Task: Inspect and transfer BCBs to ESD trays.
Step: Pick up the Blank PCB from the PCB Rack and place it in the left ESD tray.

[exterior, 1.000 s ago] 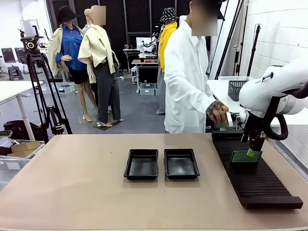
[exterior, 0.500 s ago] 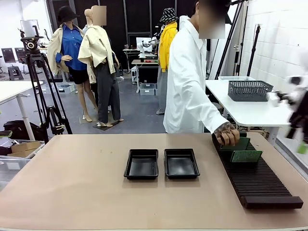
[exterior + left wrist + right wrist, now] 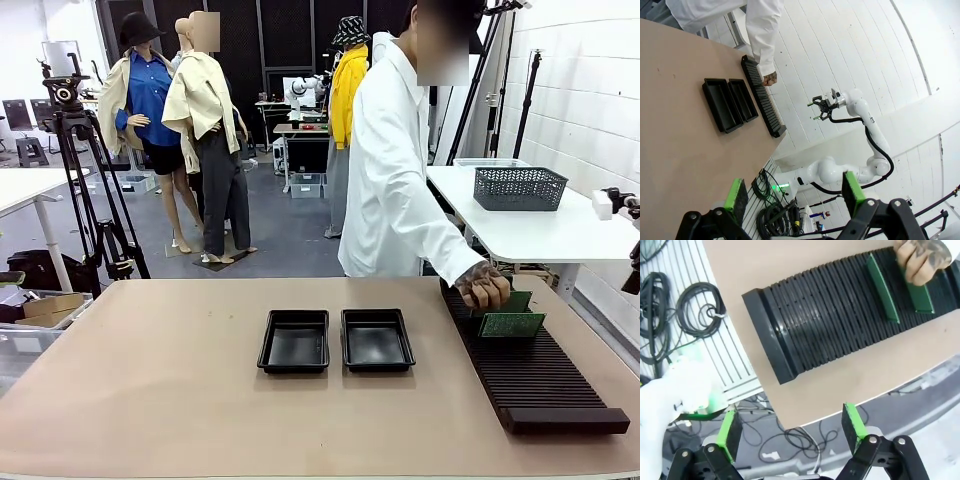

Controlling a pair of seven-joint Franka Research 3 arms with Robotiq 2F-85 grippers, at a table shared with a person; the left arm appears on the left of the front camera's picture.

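A: Front view?
B: Two glossy black ESD trays (image 3: 294,341) are noted side by side on the desk (image 3: 150,400). Two green BCBs (image 3: 511,324) are stood on edge in the ribbed rack (image 3: 540,385). The rear one is touched by the person's hand (image 3: 487,288). Any print is too small to be read.
A: Left wrist view?
B: Left gripper (image 3: 794,192): fingers spread wide, nothing held.
A: Right wrist view?
B: Right gripper (image 3: 790,429): fingers spread wide, nothing held, off the desk edge.
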